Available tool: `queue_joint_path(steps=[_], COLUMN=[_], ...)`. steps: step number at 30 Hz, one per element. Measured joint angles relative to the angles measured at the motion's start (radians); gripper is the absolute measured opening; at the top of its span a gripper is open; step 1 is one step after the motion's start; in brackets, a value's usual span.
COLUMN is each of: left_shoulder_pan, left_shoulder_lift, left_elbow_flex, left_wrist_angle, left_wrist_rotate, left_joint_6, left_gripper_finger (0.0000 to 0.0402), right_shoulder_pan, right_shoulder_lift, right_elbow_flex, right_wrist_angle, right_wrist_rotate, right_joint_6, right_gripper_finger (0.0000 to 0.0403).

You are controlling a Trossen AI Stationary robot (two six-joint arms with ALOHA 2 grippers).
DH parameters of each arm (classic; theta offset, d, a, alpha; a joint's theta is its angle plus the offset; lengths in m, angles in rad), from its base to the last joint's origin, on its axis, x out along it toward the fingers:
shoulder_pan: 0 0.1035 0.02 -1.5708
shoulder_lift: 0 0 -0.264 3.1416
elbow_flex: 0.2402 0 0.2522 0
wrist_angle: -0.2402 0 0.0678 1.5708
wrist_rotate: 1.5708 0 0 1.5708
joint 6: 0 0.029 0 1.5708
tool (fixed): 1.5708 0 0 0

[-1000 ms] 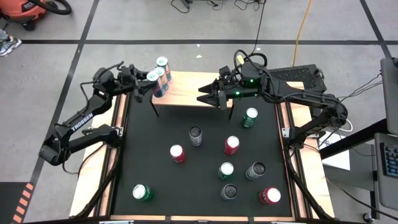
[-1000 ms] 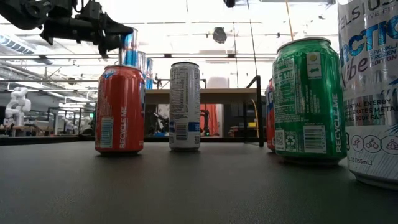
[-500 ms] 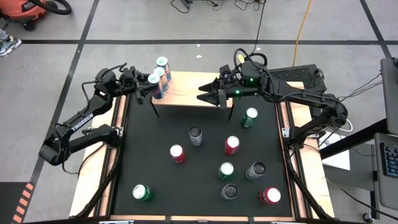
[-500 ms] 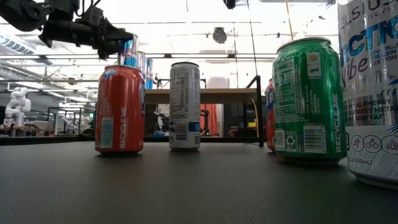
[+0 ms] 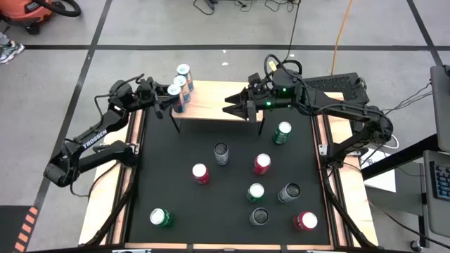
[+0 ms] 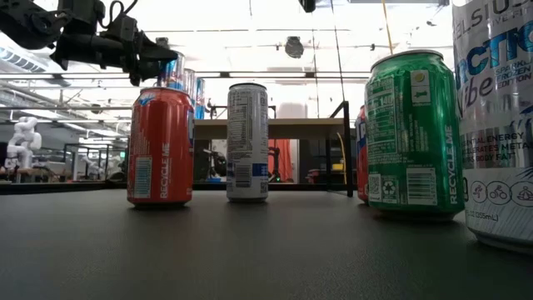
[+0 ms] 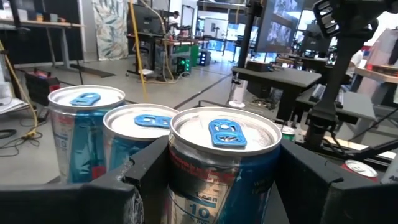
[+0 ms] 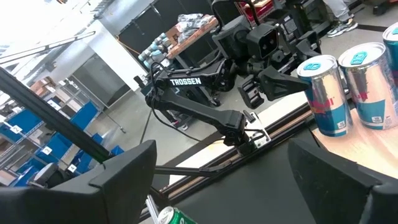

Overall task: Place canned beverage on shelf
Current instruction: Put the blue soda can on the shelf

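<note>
- Blue-and-silver beverage can [image 5: 172,89] is held just above the left end of the shelf [image 5: 211,102], nearest of a row of three; the second can [image 5: 181,81] and third can [image 5: 184,70] line up just behind it, touching or nearly so
- left claw [image 5: 167,96] sits at that near can; in the left wrist view its two dark fingers [image 7: 134,180] flank the can [image 7: 222,163] on either side, close against its wall; the fingers stand partly spread, about a can's width; they hold the can
- shelf is a light-wood board on thin black legs, at the far edge of the black surface [image 5: 176,193]; its middle and right part are bare wood
- right claw [image 5: 228,107] hovers over the right half of the shelf, fingers spread wide, holding nothing; it points toward the left arm
- loose cans stand upright on the surface: a green can [image 5: 283,132] near the shelf's right leg; a dark-topped can [image 5: 221,152]; a red can [image 5: 262,163]; another red can [image 5: 200,173]; a second green can [image 5: 256,192]; a grey can [image 5: 288,192]; a dark can [image 5: 259,216]; a red can at the near right [image 5: 306,221]; a green can at the near left [image 5: 161,217]
</note>
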Motion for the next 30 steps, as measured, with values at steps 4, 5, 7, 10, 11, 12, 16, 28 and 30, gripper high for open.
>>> queue_joint_path(steps=[4,5,7,10,11,12,16,28,30], left_shoulder_pan=[0.000,0.000,-0.006,-0.015,-0.018,-0.021,-0.026,-0.026,-0.026], left_shoulder_lift=[0.004,0.009,0.016,0.021,0.021,0.021,0.021,0.021,0.021], left_elbow_flex=[0.000,0.000,0.000,0.000,0.000,0.000,0.000,0.003,0.003], left_wrist_angle=[-0.003,-0.003,-0.011,-0.012,-0.012,-0.011,-0.011,-0.068,-0.062], left_wrist_rotate=[0.000,0.000,0.000,-0.001,-0.005,-0.012,-0.019,-0.023,-0.023], left_joint_6=[0.005,0.004,0.005,0.021,0.023,0.024,0.024,0.049,0.048], left_gripper_finger=[0.0237,0.0237,0.0237,0.0237,0.0237,0.0237,0.0237,0.0237,0.0237], right_shoulder_pan=[-0.008,-0.010,-0.013,-0.014,-0.014,-0.014,-0.014,-0.014,-0.014], right_shoulder_lift=[0.000,0.000,0.000,0.000,0.000,0.000,0.000,0.000,0.000], right_elbow_flex=[0.000,0.000,0.000,0.000,0.000,0.000,0.000,0.000,0.000], right_wrist_angle=[0.000,0.000,0.001,0.002,0.002,0.003,0.004,0.004,0.004], right_wrist_rotate=[0.000,0.000,0.000,0.000,0.000,0.000,0.000,0.000,-0.001], right_joint_6=[0.000,0.000,0.001,0.000,0.000,0.001,0.001,0.001,0.001], right_gripper_finger=[0.0341,0.0341,0.0341,0.0341,0.0341,0.0341,0.0341,0.0341,0.0341])
